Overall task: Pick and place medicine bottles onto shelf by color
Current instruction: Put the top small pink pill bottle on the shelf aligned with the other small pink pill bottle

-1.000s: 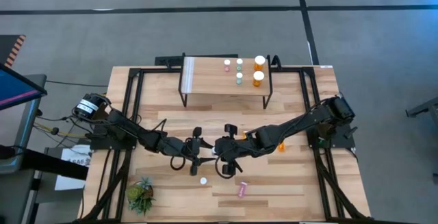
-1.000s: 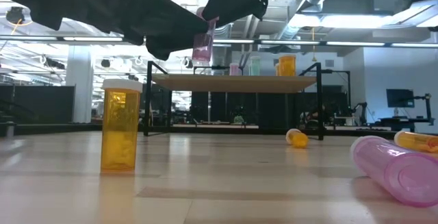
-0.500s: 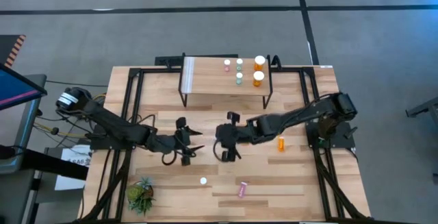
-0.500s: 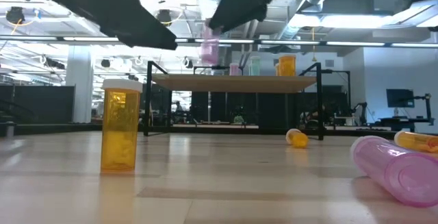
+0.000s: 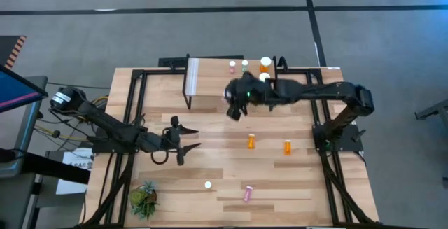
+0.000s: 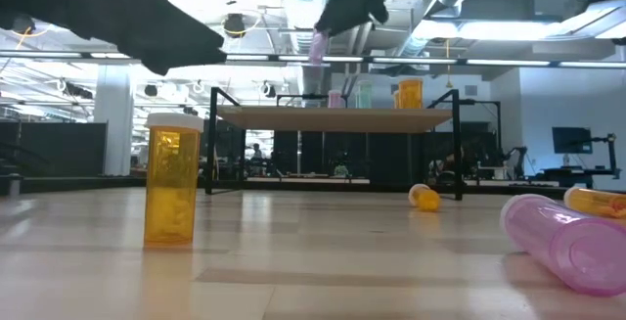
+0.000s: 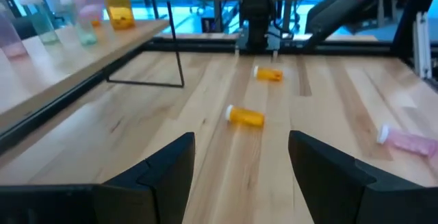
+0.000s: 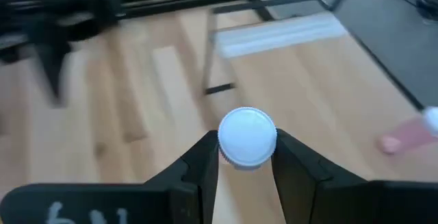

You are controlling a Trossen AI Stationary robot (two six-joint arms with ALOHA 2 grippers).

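My right gripper (image 5: 234,106) hangs over the shelf's (image 5: 210,89) near edge, shut on a small pink medicine bottle (image 6: 318,46) whose white cap (image 8: 247,136) faces the wrist camera. On the shelf's right part stand a pink bottle (image 5: 232,66), two teal ones (image 5: 245,65) and two orange ones (image 5: 265,64). My left gripper (image 5: 182,143) stands open and empty over the table's left middle. On the table, two orange bottles (image 5: 251,141) (image 5: 287,146) and a pink one (image 5: 247,193) lie on their sides. An orange bottle (image 6: 172,178) stands upright on its base. My right gripper pinches the pink bottle at its capped end (image 8: 226,152) between the two fingers, one on each side. The fingers slant down from the table's right side. The bottle hangs below the fingers, lifted clear, higher than the shelf top.
A small green plant (image 5: 143,199) sits at the near left corner. The shelf's left half, up to its whitish strip (image 5: 193,77), is bare wood. Black frame rails (image 5: 133,103) run along the table's sides. Bare tabletop lies between the shelf legs and the lying bottles.
My right gripper has carried the pink bottle up and toward the table's far edge, from the table's middle to over the shelf's near edge. My left gripper has drawn back toward the table's left edge, away from the right gripper.
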